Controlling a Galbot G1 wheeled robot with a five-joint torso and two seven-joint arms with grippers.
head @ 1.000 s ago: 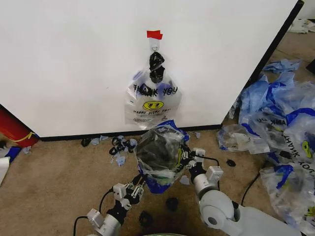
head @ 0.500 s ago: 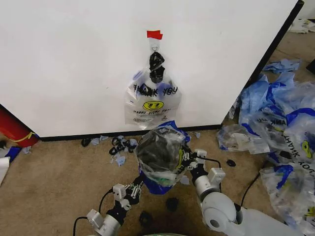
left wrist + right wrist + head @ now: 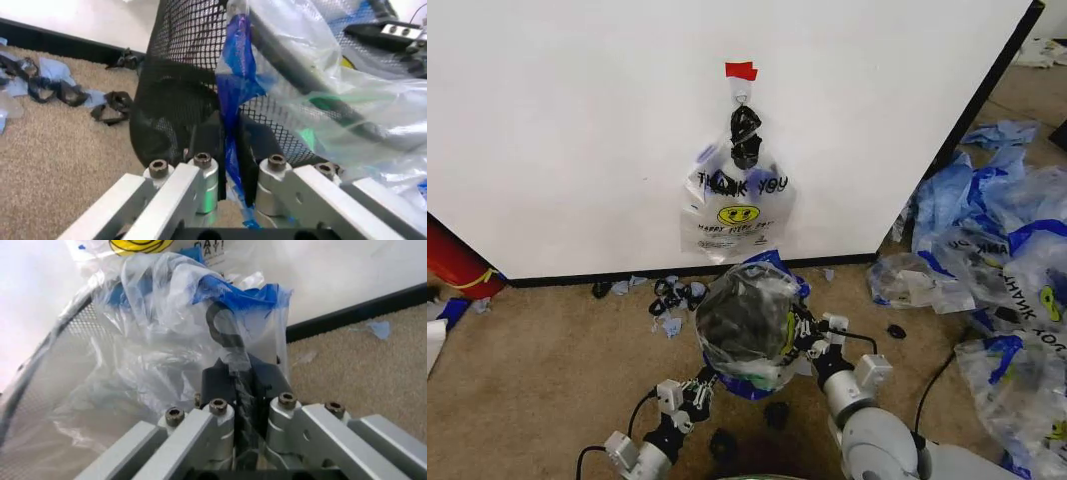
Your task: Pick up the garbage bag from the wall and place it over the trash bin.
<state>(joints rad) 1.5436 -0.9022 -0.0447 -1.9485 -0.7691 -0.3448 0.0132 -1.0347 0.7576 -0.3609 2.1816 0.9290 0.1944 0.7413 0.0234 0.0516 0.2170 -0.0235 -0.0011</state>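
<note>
The left end effector [image 3: 695, 388] sits low at the bin's [image 3: 727, 325] near-left side, its fingers closed on a blue strip of the bag [image 3: 233, 100] against the mesh. The bin, already draped in the bag [image 3: 752, 300], stands on the floor just below the wall [image 3: 577, 120], between the two arms. The right end effector [image 3: 812, 335] is clamped on the bag's clear film at the near-right rim. Each arm holds its own side, so the bag stretches left to right across the opening.

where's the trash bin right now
In the head view the trash bin sits on the carpet just in front of the wall, below the hanging garbage bag, between the left pincer and right pincer.
</note>
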